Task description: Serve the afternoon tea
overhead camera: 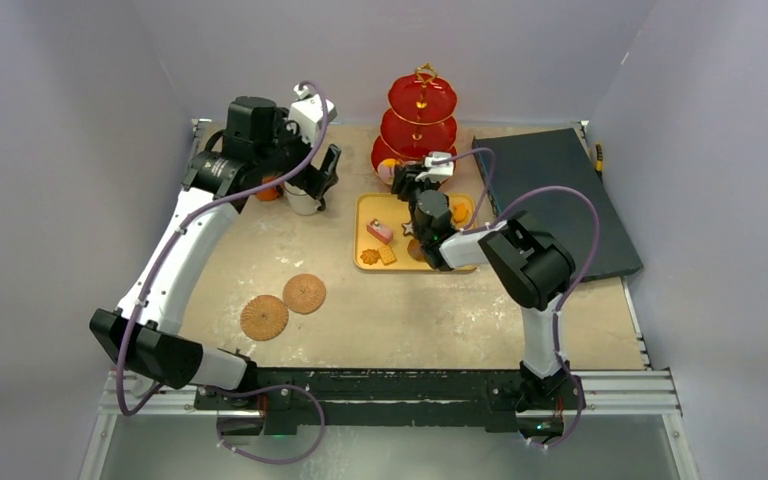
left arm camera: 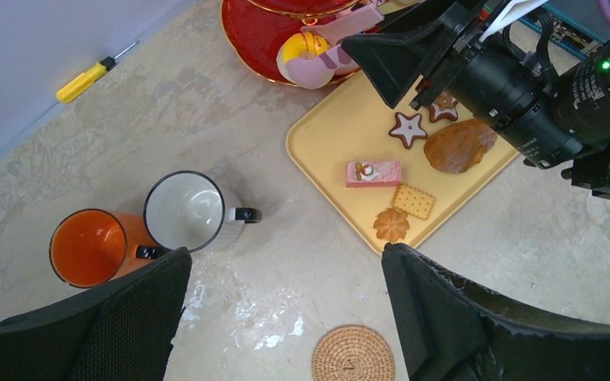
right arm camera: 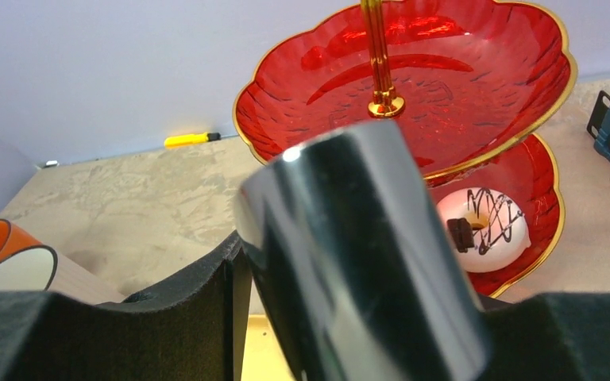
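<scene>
The tan surface (overhead camera: 410, 320) carries a black board (overhead camera: 555, 195) at its far right corner. A red three-tier stand (overhead camera: 419, 118) stands at the middle of the far edge, with a white iced doughnut (right arm camera: 480, 226) on a lower tier. Just in front of it lies a yellow tray (left arm camera: 330, 139).

The left tool (left arm camera: 284, 254) hangs wide open and empty above the far left part, over the orange mug (left arm camera: 87, 248) and the white mug (left arm camera: 185, 210), which stand upright, close side by side. The right tool (overhead camera: 410, 182) is clamped on metal tongs (right arm camera: 365, 254), whose tips are at a yellow pastry (left arm camera: 302, 48) on the stand's bottom rim.

Two woven coasters (overhead camera: 264, 317) lie toward the near left. The tray holds a brown bun (left arm camera: 459, 145), a pink slice (left arm camera: 373, 172), a star biscuit (left arm camera: 407, 128), a square biscuit (left arm camera: 413, 201) and a flower biscuit (left arm camera: 391, 225).
</scene>
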You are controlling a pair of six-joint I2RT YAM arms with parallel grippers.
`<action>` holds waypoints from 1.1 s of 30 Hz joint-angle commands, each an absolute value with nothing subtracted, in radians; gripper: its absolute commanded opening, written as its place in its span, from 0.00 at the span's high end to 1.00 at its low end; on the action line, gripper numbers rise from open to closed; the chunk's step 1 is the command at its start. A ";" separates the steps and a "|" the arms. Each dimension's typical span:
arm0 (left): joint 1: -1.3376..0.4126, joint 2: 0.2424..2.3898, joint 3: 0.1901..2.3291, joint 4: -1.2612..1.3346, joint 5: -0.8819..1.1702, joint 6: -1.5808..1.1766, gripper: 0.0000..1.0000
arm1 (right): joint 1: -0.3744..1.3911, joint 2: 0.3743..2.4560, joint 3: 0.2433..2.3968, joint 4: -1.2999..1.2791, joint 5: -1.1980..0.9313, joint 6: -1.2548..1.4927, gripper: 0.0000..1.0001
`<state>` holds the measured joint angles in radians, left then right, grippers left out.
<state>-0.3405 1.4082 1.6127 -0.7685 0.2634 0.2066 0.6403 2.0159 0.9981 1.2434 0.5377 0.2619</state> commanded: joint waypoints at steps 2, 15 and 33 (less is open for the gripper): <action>-0.334 1.482 1.649 -0.637 0.326 0.216 0.08 | 0.641 1.968 0.956 1.357 0.600 0.290 0.56; -0.336 2.005 2.082 -0.161 0.628 0.065 0.02 | 0.642 1.833 0.795 1.370 0.533 0.332 0.57; -0.339 2.425 2.378 0.359 0.823 -0.230 0.10 | 0.642 1.654 0.674 1.273 0.410 0.370 0.57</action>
